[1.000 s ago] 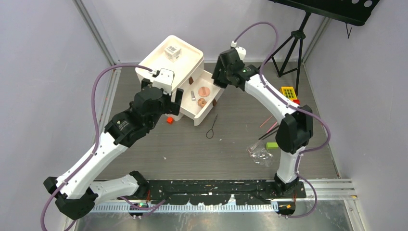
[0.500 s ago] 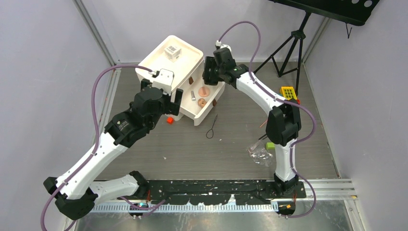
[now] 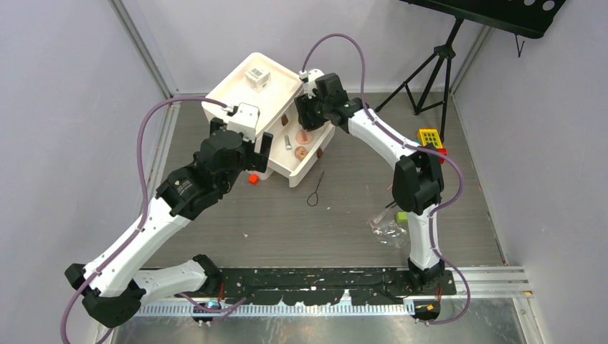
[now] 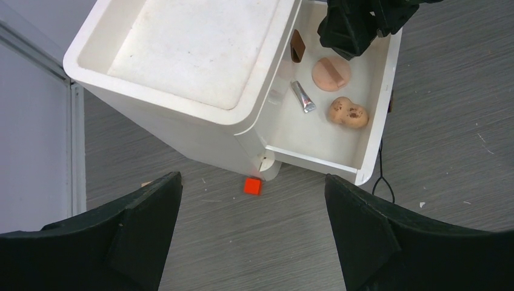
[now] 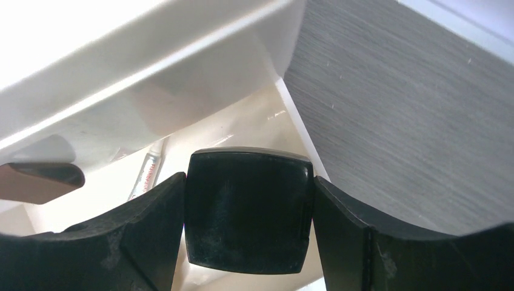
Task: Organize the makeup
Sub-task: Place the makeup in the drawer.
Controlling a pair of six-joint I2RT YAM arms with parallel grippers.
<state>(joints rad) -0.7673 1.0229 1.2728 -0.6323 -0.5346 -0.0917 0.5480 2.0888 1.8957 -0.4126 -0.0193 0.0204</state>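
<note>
I am watching a white box (image 3: 276, 97) sitting at about 11 o'clock on the table (image 3: 287, 222), with its drawer (image 4: 379, 103) pulled out toward 4 o'clock. On the box's lid a small clear box (image 3: 257, 75) with a barcode is resting near the 12 o'clock edge. In the left wrist view the drawer is holding a round pink puff (image 4: 331, 73), a peach sponge (image 4: 348, 112) just at 5 o'clock of the puff, and a small silver tube (image 4: 302, 97) lying at 9 o'clock of the sponge, and a small brown handle is sticking out from the box's closed upper drawer. The black compact (image 5: 247, 209) is looking square with rounded corners, glossy and faintly smudged. It is hanging over the far, 12 o'clock end of the drawer, clamped by its sides between the two fingers of the right pincer (image 3: 305, 115). The right arm is reaching far forward and leaning toward 10 o'clock, wrist angled down into the drawer. The left arm is stretching up from 7 o'clock, and the left pincer (image 4: 251, 179) is hovering with its fingers wide apart and gripping nothing, above the box's near corner and a red cube (image 4: 253, 186) lying on the table beside that corner.
</note>
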